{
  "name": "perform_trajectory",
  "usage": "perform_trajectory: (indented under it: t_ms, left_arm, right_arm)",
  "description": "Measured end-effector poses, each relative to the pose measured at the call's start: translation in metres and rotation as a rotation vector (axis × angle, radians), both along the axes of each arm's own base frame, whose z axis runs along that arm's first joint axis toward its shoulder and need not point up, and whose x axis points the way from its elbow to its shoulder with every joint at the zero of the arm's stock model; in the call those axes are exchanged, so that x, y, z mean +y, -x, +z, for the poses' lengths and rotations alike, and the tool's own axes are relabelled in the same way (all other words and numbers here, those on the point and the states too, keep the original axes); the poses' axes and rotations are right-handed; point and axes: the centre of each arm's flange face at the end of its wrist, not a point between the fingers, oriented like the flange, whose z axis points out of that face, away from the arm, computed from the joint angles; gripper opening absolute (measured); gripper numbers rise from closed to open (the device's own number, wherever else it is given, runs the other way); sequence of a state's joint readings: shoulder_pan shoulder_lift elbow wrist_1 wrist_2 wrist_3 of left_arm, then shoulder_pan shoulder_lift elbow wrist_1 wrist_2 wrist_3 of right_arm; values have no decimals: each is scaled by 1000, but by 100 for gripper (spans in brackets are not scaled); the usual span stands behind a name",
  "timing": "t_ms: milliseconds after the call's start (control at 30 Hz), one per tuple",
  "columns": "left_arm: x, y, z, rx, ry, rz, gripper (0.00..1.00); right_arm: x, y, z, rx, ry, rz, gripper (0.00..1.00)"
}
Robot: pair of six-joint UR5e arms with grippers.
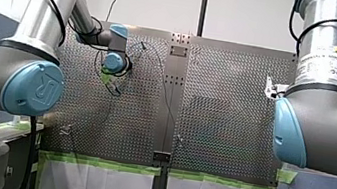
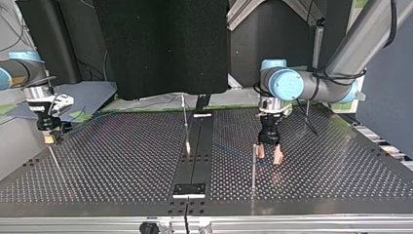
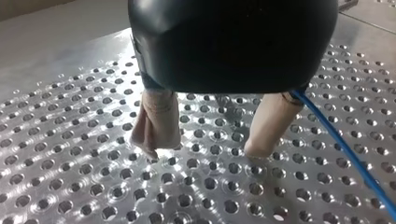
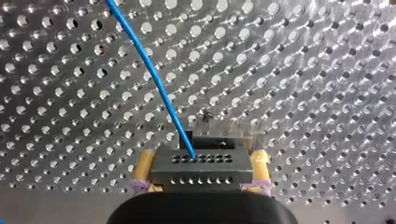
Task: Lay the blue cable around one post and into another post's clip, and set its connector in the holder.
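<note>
The blue cable [image 4: 154,79] runs from a black connector [image 4: 201,170] out over the perforated plate. My right gripper [image 4: 201,161] is shut on that connector, its yellow pads on both sides; in the top view this gripper [image 2: 48,138] hangs at the plate's left edge. My left gripper [image 2: 269,153] stands open just above the plate, beside a thin upright post [image 2: 253,165]. In the left wrist view its beige fingers [image 3: 159,123] are apart with nothing between them, and the blue cable [image 3: 345,149] passes outside one finger. The cable [image 2: 234,151] lies faintly on the plate near the post.
Another thin post [image 2: 185,122] stands on the dark middle strip [image 2: 202,146] of the plate. A small black plate [image 2: 190,189] sits on that strip near the top view's front edge. A large black panel [image 2: 160,44] rises behind the table.
</note>
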State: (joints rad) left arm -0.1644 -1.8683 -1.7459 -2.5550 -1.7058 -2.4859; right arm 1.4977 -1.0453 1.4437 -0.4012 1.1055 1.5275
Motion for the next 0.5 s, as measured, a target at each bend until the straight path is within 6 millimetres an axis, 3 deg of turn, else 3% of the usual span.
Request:
perform_trajectory:
  t_ms: [500]
  left_arm:
    - [-1, -1, 1, -2, -1, -8, 100]
  right_arm:
    - [-1, -7, 1, -15, 10, 8, 0]
